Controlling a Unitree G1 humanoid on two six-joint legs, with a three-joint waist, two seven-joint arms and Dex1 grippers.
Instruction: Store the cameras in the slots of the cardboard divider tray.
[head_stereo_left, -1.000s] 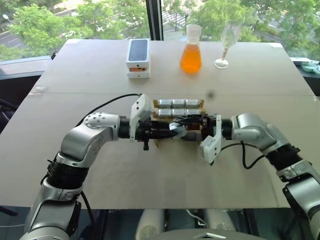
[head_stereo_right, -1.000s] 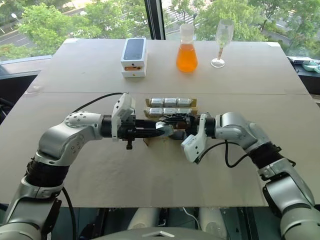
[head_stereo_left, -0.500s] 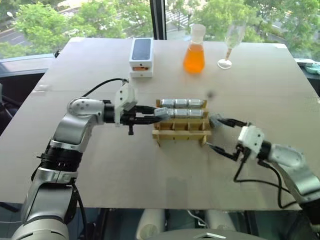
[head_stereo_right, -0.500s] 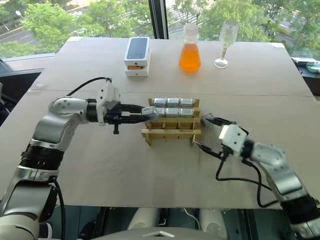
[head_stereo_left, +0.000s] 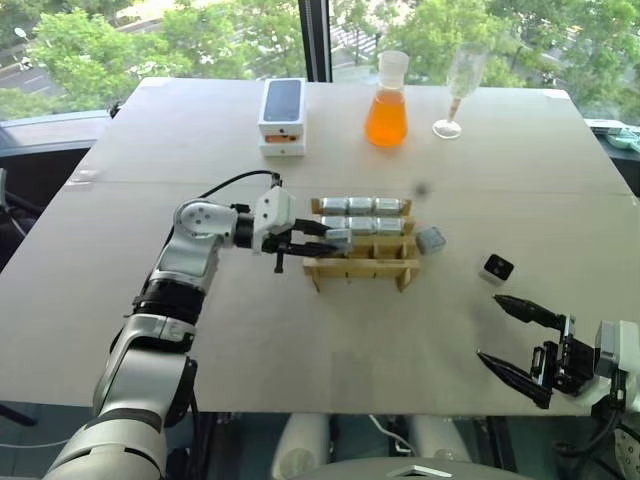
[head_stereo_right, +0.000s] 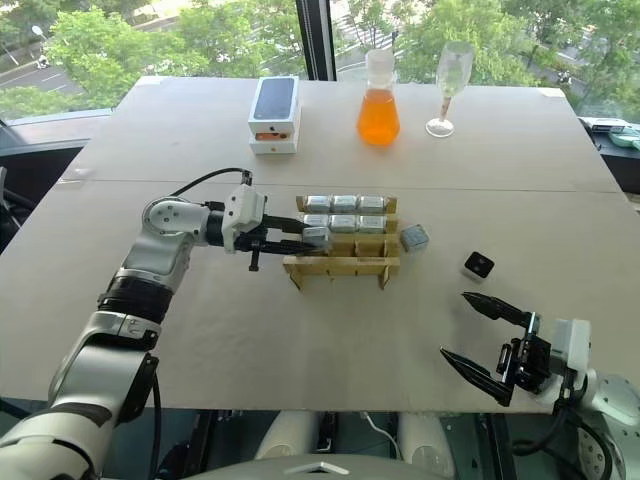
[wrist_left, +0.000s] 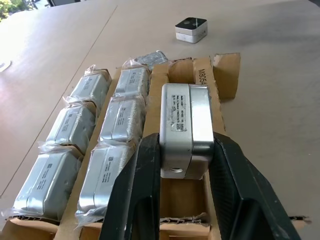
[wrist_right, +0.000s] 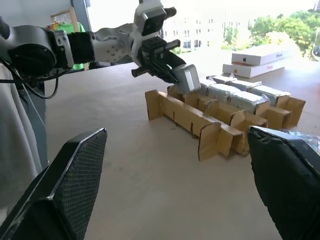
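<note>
Left gripper (wrist_left: 182, 200): clamping 1 silver-grey camera (wrist_left: 184, 129) by its 2 side faces, fingers (wrist_left: 137, 190) pressing either flank; it is hovering over the near row of the cardboard divider tray (head_stereo_left: 362, 266).
Held camera, long axis: running along the fingers, lining up with the near row of slots rather than across it.
Key relation: the camera is sitting just above the first slot at the arm's end of the near row, tilting slightly nose-down; judging from this, the next move is calling for a short drop, not a sideways shift.
Risk (judgement): the cardboard wall right beside the camera could be catching its lower edge.
Right gripper (head_stereo_right: 482, 337): standing wide apart, holding nothing, hanging low near the table's front edge, well apart from the tray.
Nearer arm: left is at the tray; right is lying closer to the 2 loose cameras.
Count, stored cameras: 6, filling the far row (head_stereo_left: 359, 205) and middle row (head_stereo_left: 374, 224), 3 each, all in clear wrap.
Count, empty slots: 3, all in the near row.
Count, loose cameras: 2 on the table beyond the tray's far end from the arm, 1 wrapped (head_stereo_left: 431, 239) just beside it, 1 black-faced (head_stereo_left: 497, 268) further off.
Count, total cameras: 9, matching 9 slots.
Bystanders: 2 stacked white phone boxes (head_stereo_left: 281, 117), 1 flask of orange liquid (head_stereo_left: 386, 103), 1 wine glass (head_stereo_left: 456, 85), all far back on the table (head_stereo_left: 300, 340).
</note>
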